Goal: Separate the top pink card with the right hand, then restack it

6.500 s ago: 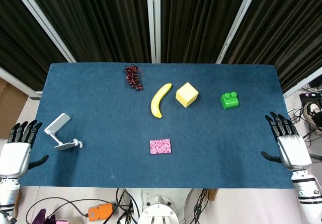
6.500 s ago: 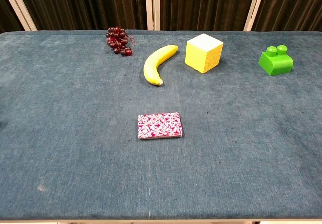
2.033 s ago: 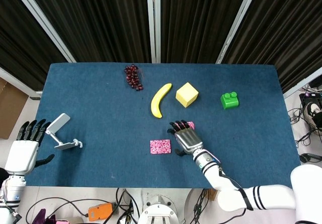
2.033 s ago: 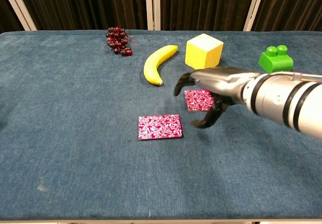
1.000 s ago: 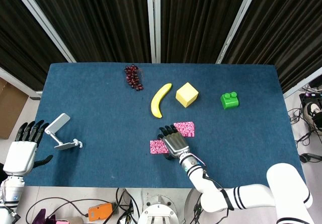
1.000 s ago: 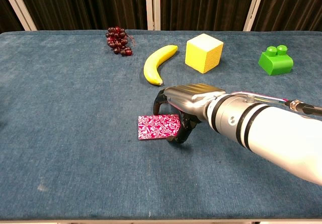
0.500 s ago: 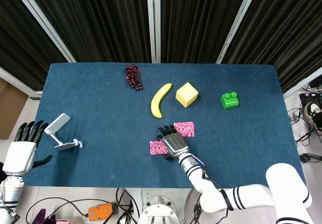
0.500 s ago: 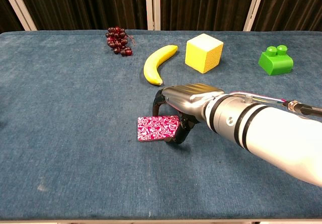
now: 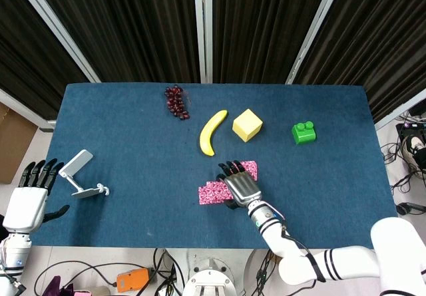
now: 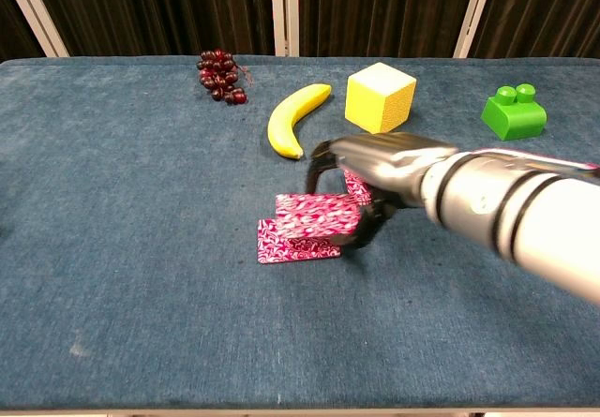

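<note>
A low stack of pink patterned cards (image 10: 289, 247) lies near the table's front middle. My right hand (image 10: 380, 175) hovers over the stack's right end. It pinches one pink card (image 10: 317, 215) by its right edge and holds it a little above the stack, overlapping it. In the head view this hand (image 9: 241, 185) covers the right end of the cards (image 9: 212, 193). A separate pink card (image 10: 357, 186) lies flat on the cloth behind the hand, also visible as the card (image 9: 249, 167) from above. My left hand (image 9: 26, 199) rests open, off the table's left front corner.
A banana (image 9: 212, 132), a yellow cube (image 9: 247, 124) and a green brick (image 9: 303, 133) lie beyond the cards. Dark grapes (image 9: 176, 101) sit at the back. A grey hinged tool (image 9: 80, 175) lies at the left. The blue cloth table (image 9: 133, 149) is bare around the stack.
My right hand has shifted slightly right and up, lifting one pink card off the stack that lay flat half a second ago. The left hand is unchanged.
</note>
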`<state>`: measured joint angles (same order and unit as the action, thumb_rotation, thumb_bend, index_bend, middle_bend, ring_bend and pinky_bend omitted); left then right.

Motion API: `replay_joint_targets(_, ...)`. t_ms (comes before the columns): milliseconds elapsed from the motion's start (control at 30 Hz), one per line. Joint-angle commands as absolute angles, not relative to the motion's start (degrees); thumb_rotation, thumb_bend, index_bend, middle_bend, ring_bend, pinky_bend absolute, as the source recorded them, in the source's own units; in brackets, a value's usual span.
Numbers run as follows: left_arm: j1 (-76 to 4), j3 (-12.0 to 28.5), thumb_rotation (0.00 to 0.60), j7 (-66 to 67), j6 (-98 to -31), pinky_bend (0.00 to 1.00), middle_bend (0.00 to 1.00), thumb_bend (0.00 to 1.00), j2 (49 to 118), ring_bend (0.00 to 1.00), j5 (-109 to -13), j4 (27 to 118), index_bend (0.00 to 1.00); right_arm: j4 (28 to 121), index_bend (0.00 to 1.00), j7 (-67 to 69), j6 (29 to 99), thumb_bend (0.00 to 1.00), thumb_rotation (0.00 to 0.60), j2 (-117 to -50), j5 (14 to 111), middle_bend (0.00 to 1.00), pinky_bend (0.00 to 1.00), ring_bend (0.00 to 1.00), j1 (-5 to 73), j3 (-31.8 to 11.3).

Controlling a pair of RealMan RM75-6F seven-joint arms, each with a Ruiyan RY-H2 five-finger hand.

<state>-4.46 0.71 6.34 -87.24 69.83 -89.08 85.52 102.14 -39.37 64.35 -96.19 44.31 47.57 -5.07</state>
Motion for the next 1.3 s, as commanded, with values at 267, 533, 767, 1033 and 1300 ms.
replay_joint_targets(267, -4.8, 0.7, 0.6, 6.7, -87.0, 0.01, 0.06, 0.05, 70.3, 0.0, -89.5, 85.8, 0.09, 105.4, 0.41, -29.7, 65.6, 0.52, 0.6, -84.8, 56.3, 0.13, 0.0, 0.0, 38.6, 4.6)
replay_joint_targets(533, -5.2, 0.8, 0.6, 7.9, -86.7, 0.01, 0.06, 0.05, 70.2, 0.0, -89.8, 86.9, 0.09, 101.5, 0.33, -27.9, 64.5, 0.52, 0.6, -84.9, 61.7, 0.13, 0.0, 0.0, 35.6, 7.4)
replay_joint_targets(767, -5.3, 0.8, 0.6, 8.5, -86.8, 0.01, 0.06, 0.05, 69.9, 0.0, -89.8, 87.6, 0.09, 101.6, 0.18, -28.0, 64.5, 0.52, 0.6, -84.0, 64.1, 0.11, 0.0, 0.0, 33.7, 8.2)
replay_joint_targets(1033, -5.4, 1.3, 0.6, 7.9, -86.8, 0.01, 0.06, 0.05, 69.6, 0.0, -89.3, 87.4, 0.09, 105.3, 0.16, -20.0, 73.8, 0.52, 0.6, -75.3, 72.4, 0.11, 0.0, 0.0, 28.6, 6.1)
replay_joint_targets(1300, -5.2, 1.4, 0.6, 7.1, -86.7, 0.01, 0.06, 0.05, 69.5, 0.0, -88.5, 87.0, 0.09, 103.6, 0.06, -10.8, 89.0, 0.39, 0.6, -66.1, 79.0, 0.1, 0.0, 0.0, 18.6, 5.2)
